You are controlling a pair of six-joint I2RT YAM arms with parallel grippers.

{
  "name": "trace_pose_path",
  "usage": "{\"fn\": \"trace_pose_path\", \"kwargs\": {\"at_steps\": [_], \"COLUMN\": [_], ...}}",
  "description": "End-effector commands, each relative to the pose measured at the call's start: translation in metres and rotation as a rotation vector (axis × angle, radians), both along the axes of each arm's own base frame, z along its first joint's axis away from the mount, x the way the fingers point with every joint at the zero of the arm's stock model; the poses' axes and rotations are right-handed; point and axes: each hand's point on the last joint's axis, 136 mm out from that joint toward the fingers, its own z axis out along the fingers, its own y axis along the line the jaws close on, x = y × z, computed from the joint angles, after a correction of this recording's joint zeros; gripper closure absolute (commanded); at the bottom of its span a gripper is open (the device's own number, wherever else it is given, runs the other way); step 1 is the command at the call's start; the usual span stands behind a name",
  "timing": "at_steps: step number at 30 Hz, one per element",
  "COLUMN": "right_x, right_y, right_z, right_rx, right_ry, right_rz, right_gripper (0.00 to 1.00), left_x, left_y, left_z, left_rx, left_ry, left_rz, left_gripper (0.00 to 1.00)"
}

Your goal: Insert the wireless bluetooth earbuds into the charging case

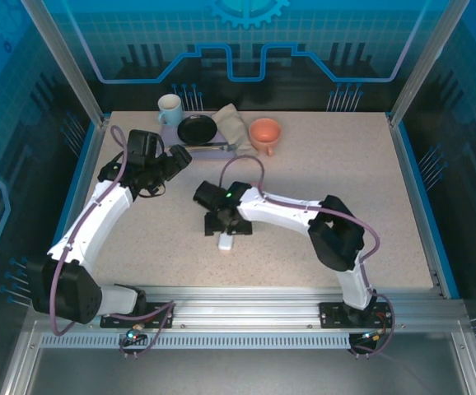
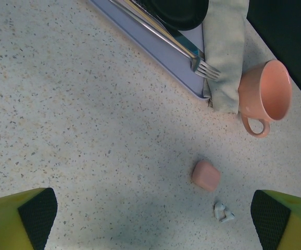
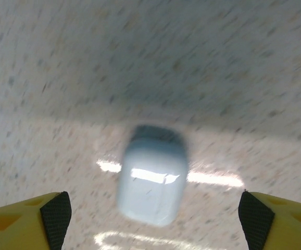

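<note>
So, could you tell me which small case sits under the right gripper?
The white case, right below the right gripper; the pink case lies apart, near the white earbuds.

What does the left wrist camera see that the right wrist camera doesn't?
Left wrist camera: a pink case with tiny white earbuds lying near it, a pink mug, a fork, a cloth and a tray. Right wrist camera: a blurry white case lying between its open jaws, not touched. Both: the speckled table and yellow fingers with black pads, spread wide.
</note>
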Motion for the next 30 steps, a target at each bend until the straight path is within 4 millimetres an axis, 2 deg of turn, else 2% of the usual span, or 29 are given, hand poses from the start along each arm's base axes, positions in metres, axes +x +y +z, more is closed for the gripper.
{"fn": "trace_pose_path", "kwargs": {"at_steps": [1,8,12,20,23,29,30], "right_x": [-0.012,-0.020,-0.014,-0.001,0.002,0.012,0.017], "right_y": [-0.011,-0.037,-0.054,-0.093,-0.090,-0.066,-0.065], "right_z": [-0.021,-0.042,-0.043,-0.034,-0.018,0.013,0.015], "right_rx": [-0.142,-0.243,-0.268,-0.254,-0.178,-0.031,-0.034], "right_ry": [0.026,0.031,0.024,0.019,0.003,-0.006,-0.007], "right_rz": [0.002,0.007,-0.009,-0.073,-0.096,-0.219,-0.249], "right_gripper": [0.12,0.12,0.13,0.14,0.13,0.11,0.08], "left_x": [-0.003,-0.002,-0.001,0.000,0.000,0.004,0.005], "left_y": [0.001,-0.001,-0.003,-0.006,-0.009,-0.010,-0.010], "left_z": [0.008,0.007,0.004,0.001,0.000,-0.004,-0.006], "left_rx": [-0.017,-0.034,-0.050,-0.073,-0.084,-0.097,-0.100], "left_ry": [-0.021,-0.027,-0.022,-0.018,-0.018,-0.014,-0.010], "left_rz": [-0.016,-0.014,-0.014,-0.020,-0.028,-0.018,-0.016], "left_gripper": [0.01,0.01,0.01,0.01,0.01,0.01,0.01]}}
